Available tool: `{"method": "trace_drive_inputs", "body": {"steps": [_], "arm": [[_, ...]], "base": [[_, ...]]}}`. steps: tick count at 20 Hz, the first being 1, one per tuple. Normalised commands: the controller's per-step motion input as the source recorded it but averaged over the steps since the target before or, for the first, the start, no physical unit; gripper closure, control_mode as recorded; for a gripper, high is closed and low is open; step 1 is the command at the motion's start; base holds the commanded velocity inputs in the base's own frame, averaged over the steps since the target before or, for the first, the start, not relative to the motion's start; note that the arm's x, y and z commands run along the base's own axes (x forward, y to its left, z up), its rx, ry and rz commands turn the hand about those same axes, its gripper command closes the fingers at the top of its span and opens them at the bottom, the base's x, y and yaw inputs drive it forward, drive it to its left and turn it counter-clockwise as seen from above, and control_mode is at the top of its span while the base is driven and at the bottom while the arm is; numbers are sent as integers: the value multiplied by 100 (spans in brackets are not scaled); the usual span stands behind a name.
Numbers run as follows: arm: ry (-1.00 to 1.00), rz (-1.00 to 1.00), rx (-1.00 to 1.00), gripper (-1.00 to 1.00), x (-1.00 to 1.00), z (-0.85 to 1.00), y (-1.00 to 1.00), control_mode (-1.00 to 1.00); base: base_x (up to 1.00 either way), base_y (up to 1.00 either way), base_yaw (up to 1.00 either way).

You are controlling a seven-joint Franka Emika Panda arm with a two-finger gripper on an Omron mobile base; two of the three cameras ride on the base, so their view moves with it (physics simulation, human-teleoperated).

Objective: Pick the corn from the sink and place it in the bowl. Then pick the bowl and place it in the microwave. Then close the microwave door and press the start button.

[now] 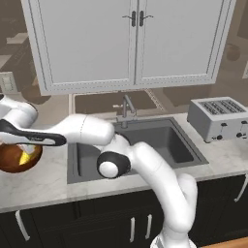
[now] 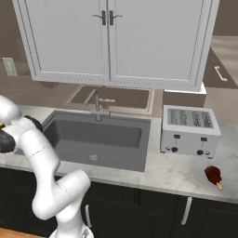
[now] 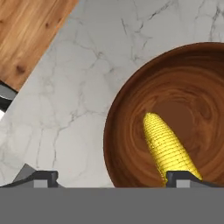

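The yellow corn (image 3: 168,148) lies inside the reddish-brown wooden bowl (image 3: 131,109), which sits on the marble counter. My gripper (image 3: 113,177) hangs just above the bowl's near rim, open wide and holding nothing. One fingertip (image 3: 188,177) is over the corn's end and the other is over bare counter. In the left base view my arm reaches far left over the bowl (image 1: 12,162), where the corn (image 1: 26,154) glints yellow. The dark grey sink (image 1: 164,140) (image 2: 93,135) has only its drain in it.
A silver faucet (image 1: 127,109) stands behind the sink. A silver toaster (image 2: 190,130) stands on the counter to the right, with a small reddish-brown item (image 2: 213,175) in front of it. White wall cabinets (image 1: 131,43) hang above. The counter edge and wooden floor (image 3: 30,30) lie beside the bowl.
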Motion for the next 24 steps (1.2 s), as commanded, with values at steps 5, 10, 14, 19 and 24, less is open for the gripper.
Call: {"method": "trace_drive_inputs", "body": {"steps": [5,10,14,19,24], "arm": [[-12,6,10,-100,-17,-55,-9,-100],[-21,0,4,-100,0,-66,-1,-100],[-13,-2,3,-100,18,-33,0,-100],[-10,-9,4,-100,39,-23,3,-100],[-9,-8,1,-100,29,-29,30,-100]], "base": [[0,0,0],[0,0,0],[0,0,0],[0,0,0],[0,0,0]]}}
